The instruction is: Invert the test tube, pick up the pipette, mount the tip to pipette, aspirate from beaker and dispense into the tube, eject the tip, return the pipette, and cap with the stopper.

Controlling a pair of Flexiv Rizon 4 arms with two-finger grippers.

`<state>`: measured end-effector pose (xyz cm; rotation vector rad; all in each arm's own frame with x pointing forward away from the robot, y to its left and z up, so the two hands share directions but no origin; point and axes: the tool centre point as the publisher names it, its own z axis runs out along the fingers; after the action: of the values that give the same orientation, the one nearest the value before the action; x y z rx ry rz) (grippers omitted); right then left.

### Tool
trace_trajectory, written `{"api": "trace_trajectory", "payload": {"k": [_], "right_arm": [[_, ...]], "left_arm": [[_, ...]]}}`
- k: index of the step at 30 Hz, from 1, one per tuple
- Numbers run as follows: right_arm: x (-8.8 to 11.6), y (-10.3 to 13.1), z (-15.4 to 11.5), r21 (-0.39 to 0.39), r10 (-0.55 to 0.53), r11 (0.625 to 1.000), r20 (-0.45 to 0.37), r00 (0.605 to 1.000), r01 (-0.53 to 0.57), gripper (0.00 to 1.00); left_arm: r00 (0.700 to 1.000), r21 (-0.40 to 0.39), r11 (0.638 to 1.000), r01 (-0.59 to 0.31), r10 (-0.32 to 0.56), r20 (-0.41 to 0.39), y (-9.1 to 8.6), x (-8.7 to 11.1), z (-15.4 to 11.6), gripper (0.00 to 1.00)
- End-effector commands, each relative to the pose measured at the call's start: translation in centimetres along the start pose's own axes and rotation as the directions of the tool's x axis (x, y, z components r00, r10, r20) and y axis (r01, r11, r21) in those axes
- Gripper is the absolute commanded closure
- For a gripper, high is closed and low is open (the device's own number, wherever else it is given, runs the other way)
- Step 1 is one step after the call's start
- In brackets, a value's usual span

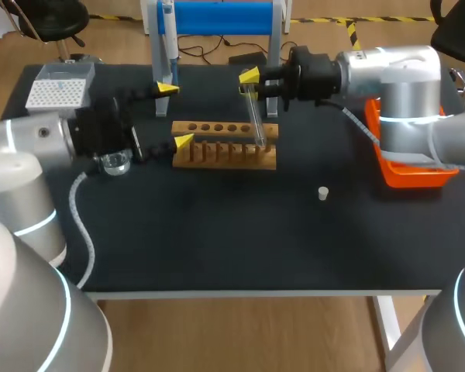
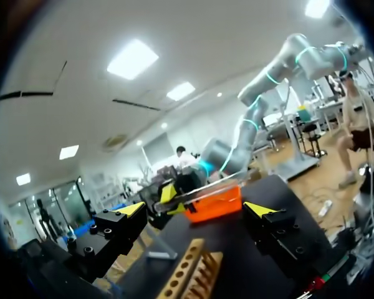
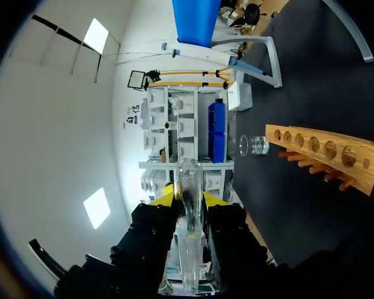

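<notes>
Right claw (image 1: pixel 250 77) is clamped on one end of the glass test tube (image 1: pixel 256 116). The tube is held about level, well above the table, its free end only overlapping the right end of the wooden rack (image 1: pixel 225 153) in the head view. From the right wrist the tube (image 3: pixel 188 187) is seen between the two fingers, with the rack (image 3: pixel 324 149) and the beaker (image 3: pixel 255 145) off to one side on the dark table. Left claw (image 1: pixel 176 115) is spread wide with nothing in it. One yellow tip is just beside the rack's left end; the other is near the foot of the blue stand (image 1: pixel 217 15), where the pipette (image 1: pixel 167 31) hangs at the table's back edge. The beaker (image 1: pixel 115 163) sits close against the left wrist. The tip box (image 1: pixel 58 85) is at the back left corner, and the orange tray (image 1: pixel 411 172) lies at the right edge under the right arm. The stopper (image 1: pixel 323 193) stands alone on the broad dark tabletop (image 1: pixel 217 248) between the rack and the front edge, well apart from both claws.
</notes>
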<state>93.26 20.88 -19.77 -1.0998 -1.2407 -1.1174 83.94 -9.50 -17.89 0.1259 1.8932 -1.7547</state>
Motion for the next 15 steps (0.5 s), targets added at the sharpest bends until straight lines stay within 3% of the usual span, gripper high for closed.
{"api": "trace_trajectory", "payload": {"k": [1, 8, 10, 12, 13, 15], "right_arm": [[0.1, 0.0, -0.1, 0.001, 0.000, 1.000, 0.002, 1.000, 0.000, 1.00], [0.1, 0.0, -0.1, 0.001, 0.000, 1.000, 0.002, 1.000, 0.000, 1.00], [0.1, 0.0, -0.1, 0.001, 0.000, 1.000, 0.002, 1.000, 0.000, 1.00], [0.1, 0.0, -0.1, 0.001, 0.000, 1.000, 0.002, 1.000, 0.000, 1.00], [0.1, 0.0, -0.1, 0.001, 0.000, 1.000, 0.002, 1.000, 0.000, 1.00], [0.1, 0.0, -0.1, 0.001, 0.000, 1.000, 0.002, 1.000, 0.000, 1.00]], "left_arm": [[0.918, 0.290, 0.884, -0.366, 0.395, -0.046, 0.4, 0.1, -0.2, 0.00], [0.918, 0.290, 0.884, -0.366, 0.395, -0.046, 0.4, 0.1, -0.2, 0.00], [0.834, 0.280, 0.808, -0.518, 0.550, -0.042, -0.4, 0.6, 0.0, 0.00], [0.793, 0.231, 0.775, -0.588, 0.609, -0.024, -0.7, 0.8, 0.2, 0.00], [0.747, 0.213, 0.733, -0.646, 0.665, -0.022, -1.0, 1.0, 0.3, 0.00], [0.702, 0.160, 0.696, -0.700, 0.712, -0.021, -1.2, 1.2, 0.6, 0.00]]}}
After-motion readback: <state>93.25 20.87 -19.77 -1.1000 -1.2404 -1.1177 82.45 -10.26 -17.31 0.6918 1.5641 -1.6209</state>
